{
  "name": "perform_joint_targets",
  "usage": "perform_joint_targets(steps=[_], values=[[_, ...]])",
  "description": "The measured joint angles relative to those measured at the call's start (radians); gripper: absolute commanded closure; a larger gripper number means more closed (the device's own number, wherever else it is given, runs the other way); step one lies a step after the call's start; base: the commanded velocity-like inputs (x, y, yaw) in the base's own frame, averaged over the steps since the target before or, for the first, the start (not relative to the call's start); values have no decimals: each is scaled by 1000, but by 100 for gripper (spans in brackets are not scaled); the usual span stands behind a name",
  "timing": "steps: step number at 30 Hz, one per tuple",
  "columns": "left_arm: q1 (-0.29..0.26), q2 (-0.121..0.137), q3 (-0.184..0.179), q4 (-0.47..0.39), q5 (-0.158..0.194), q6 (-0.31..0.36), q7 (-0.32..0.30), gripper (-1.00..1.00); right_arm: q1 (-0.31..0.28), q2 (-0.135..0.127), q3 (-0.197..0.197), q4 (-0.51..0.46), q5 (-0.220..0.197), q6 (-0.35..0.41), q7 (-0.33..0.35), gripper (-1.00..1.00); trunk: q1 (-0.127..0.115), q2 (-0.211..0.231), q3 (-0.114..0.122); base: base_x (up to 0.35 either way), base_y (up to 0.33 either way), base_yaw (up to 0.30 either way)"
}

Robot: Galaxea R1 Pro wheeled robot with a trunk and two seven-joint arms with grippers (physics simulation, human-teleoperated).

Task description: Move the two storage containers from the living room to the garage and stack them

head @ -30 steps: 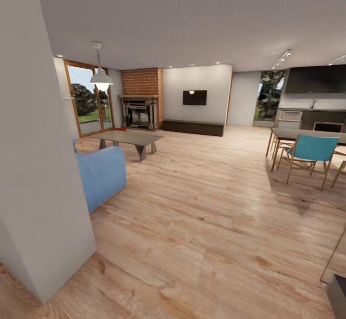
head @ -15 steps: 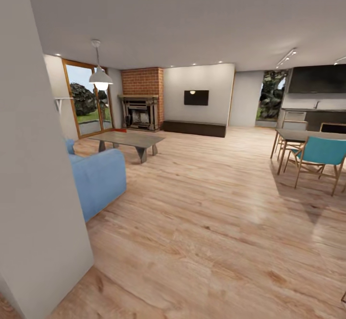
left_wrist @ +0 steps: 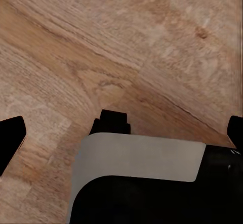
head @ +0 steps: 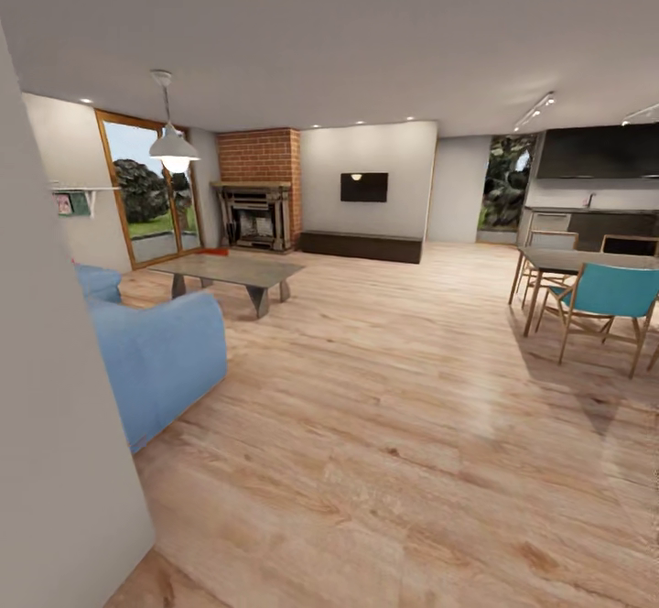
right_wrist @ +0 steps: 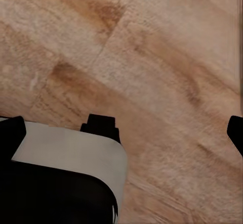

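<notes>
Living room, viewed from its threshold: light wood plank flooring; blue upholstered sofa; brick fireplace; slab-topped low table. A small red patch beside the table cannot be identified as a storage container. Left gripper and right gripper: fingertips spread wide, nothing held, pointed at planks for travel.

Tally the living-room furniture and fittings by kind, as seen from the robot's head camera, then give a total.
Blue fabric sofa: 1
Low grey coffee table: 1
White pendant lamp: 1
Red brick fireplace: 1
Black wall television: 1
Total: 5
</notes>
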Motion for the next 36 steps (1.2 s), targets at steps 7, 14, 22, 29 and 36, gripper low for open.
perform_joint_targets(steps=[7, 14, 22, 29, 36], values=[[0, 0, 0, 0, 0, 4, 0, -100, 0, 1, -1, 0, -4, 0, 0, -100, 0, 0, 4, 327, 0, -267], [0, 0, 0, 0, 0, 4, 0, -100, 0, 1, 2, 0, -3, 0, 0, -100, 0, 0, 8, 327, 0, -273], [0, 0, 0, 0, 0, 3, 0, -100, 0, 1, 1, 0, -2, 0, 0, -100, 0, 0, 13, 327, 0, -273], [0, 0, 0, 0, 0, 3, 0, -100, 0, 1, 2, 0, -2, 0, 0, -100, 0, 0, 17, 327, 0, -225], [0, 0, 0, 0, 0, 3, 0, -100, 0, -6, 9, 0, 6, -2, 1, -100, 0, 0, 17, 327, 0, -24]])
